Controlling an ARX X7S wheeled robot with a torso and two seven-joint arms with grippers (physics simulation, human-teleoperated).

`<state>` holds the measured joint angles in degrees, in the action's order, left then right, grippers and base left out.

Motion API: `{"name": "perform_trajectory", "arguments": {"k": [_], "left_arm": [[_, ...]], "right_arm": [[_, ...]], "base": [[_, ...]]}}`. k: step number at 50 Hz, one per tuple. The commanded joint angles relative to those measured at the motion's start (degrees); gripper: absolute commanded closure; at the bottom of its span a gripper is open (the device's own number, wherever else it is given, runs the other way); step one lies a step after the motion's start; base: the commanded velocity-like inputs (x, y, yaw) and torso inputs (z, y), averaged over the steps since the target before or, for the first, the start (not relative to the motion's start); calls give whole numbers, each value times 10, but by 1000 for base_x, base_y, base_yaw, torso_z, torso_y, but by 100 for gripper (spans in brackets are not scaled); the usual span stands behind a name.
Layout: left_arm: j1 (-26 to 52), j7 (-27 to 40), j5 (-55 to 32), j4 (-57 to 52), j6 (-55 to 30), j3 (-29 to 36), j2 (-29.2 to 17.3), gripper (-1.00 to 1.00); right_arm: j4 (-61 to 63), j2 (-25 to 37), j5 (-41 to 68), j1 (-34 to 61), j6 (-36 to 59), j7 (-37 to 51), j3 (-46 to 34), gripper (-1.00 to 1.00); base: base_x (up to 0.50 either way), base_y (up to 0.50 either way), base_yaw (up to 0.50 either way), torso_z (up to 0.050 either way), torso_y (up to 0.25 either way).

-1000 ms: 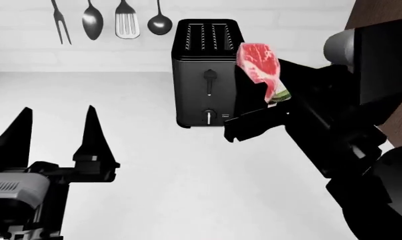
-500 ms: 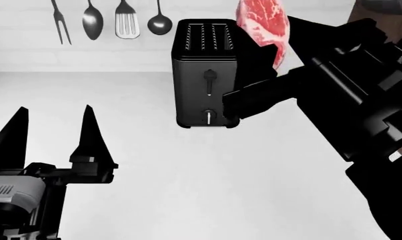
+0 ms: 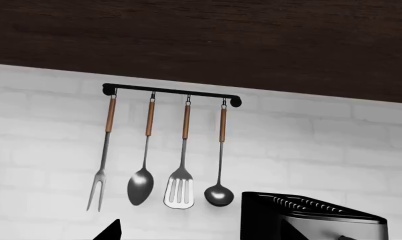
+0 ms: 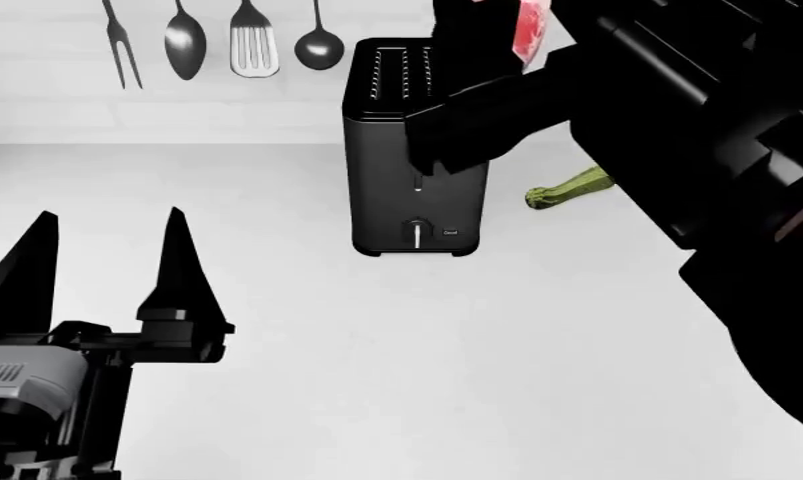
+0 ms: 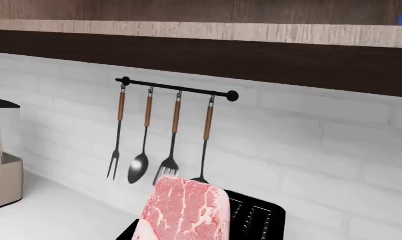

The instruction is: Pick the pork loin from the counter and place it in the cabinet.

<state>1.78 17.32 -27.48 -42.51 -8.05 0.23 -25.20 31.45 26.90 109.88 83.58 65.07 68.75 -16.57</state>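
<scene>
Right gripper clamps the pork loin, raised above the toaster. Left gripper hangs spread and empty. Risk, judged: the slice slipping loose or clipping the cabinet overhead during the lift.

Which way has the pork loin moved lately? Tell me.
Yes: the pork loin has risen, from beside the toaster top to above it.

White counter: black toaster standing at back; green zucchini lying just right of it.
</scene>
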Motion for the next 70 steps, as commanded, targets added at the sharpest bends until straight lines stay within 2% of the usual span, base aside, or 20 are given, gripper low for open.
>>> {"name": "perform_trajectory", "arguments": {"k": [1, 25, 51, 70], "left_arm": [[2, -4, -12, 5, 4, -4, -4, -100], [-3, -7, -24, 1, 12, -11, -11, -100], [-9, -6, -28, -1, 18, -15, -17, -100], [-1, -8, -36, 9, 21, -18, -21, -100]], "right_arm": [[-34, -14, -21, 55, 10, 1, -14, 100], [-98, -35, -59, 154, 19, -22, -36, 100], [-199, -59, -217, 219, 7, -159, -69, 100], [-303, -78, -342, 265, -35, -270, -121, 100]], "base": [[0, 0, 0, 0, 0], [0, 0, 0, 1, 1], [0, 0, 0, 0, 1], [0, 0, 0, 1, 1]]}}
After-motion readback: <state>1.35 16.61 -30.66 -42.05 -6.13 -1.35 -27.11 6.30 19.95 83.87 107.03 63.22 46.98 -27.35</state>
